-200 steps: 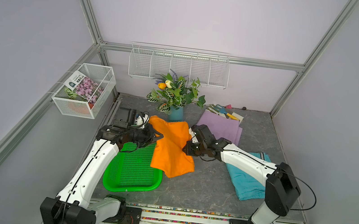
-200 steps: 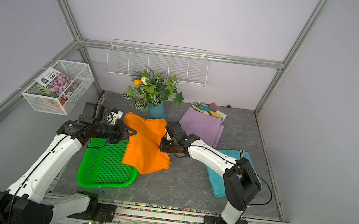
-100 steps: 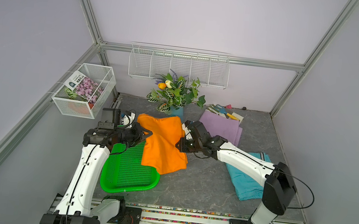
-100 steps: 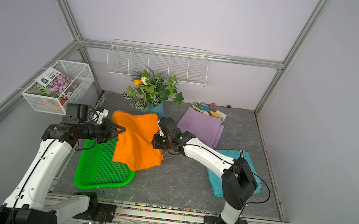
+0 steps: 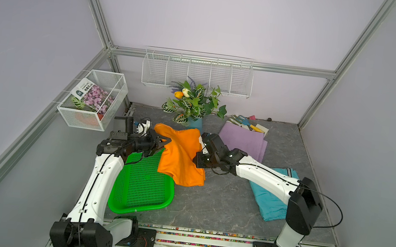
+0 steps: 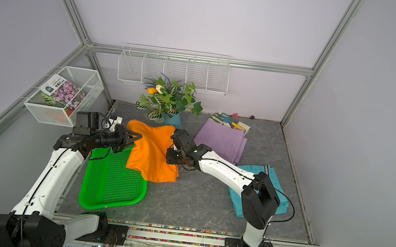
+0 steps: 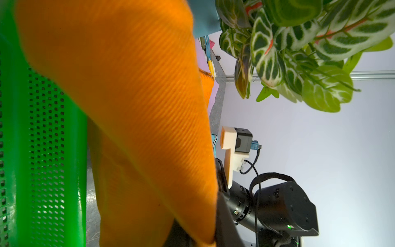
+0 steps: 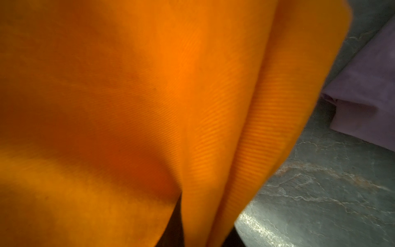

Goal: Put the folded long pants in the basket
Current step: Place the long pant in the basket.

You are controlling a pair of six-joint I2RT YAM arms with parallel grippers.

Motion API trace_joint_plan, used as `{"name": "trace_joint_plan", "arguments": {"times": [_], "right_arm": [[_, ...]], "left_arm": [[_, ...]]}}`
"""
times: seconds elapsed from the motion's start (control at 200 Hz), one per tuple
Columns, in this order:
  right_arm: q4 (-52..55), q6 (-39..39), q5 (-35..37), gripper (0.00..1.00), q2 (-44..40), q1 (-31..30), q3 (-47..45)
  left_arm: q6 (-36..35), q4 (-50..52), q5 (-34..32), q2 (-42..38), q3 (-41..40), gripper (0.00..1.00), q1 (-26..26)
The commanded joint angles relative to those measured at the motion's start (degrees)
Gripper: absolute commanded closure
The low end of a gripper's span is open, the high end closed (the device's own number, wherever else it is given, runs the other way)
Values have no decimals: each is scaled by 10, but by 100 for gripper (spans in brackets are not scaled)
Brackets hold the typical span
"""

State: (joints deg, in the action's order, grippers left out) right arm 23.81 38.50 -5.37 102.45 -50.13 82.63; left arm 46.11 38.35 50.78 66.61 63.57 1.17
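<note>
The orange folded long pants (image 5: 179,160) (image 6: 152,158) hang spread between my two grippers, their lower edge over the far right corner of the green basket (image 5: 137,208) (image 6: 105,205) and the table beside it. My left gripper (image 5: 163,140) (image 7: 205,239) is shut on the cloth's left upper edge. On the right upper edge my right gripper (image 5: 200,147) (image 8: 203,235) is shut as well. Orange cloth (image 7: 128,107) (image 8: 149,107) takes up much of both wrist views. The lilac pants (image 5: 244,140) and the teal pants (image 5: 269,203) lie flat on the table at the right.
A potted plant (image 5: 194,105) stands just behind the held cloth. Garden tools (image 5: 246,122) lie at the back beside the lilac pants. A white wire box (image 5: 93,100) hangs on the left wall, and a long wire rack (image 5: 197,73) on the back wall.
Both arms have carried the orange pants leftward and slightly back. The cloth now hangs partly over the basket's far corner. Both grips are unchanged.
</note>
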Motion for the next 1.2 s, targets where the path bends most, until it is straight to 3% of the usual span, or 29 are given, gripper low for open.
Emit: {"name": "trace_joint_plan", "arguments": {"times": [0.0, 0.22, 0.335, 0.695, 0.9, 1.195], "right_arm": [[31, -22, 9, 100, -11, -2, 22], [48, -43, 26, 100, -28, -2, 46], [41, -40, 6, 100, -26, -4, 51], [50, -65, -24, 100, 33, -42, 110], [48, -57, -44, 100, 92, -59, 144], [42, -49, -32, 100, 152, -73, 176]], "left_arm": [[4, -86, 27, -15, 54, 100, 6], [33, -121, 41, -32, 77, 100, 8], [23, -88, 38, -47, 85, 100, 23], [-150, 124, -202, -95, 143, 100, 50], [-199, 136, -280, -124, 50, 100, 52], [-219, 89, -394, -150, -97, 100, 62]]}}
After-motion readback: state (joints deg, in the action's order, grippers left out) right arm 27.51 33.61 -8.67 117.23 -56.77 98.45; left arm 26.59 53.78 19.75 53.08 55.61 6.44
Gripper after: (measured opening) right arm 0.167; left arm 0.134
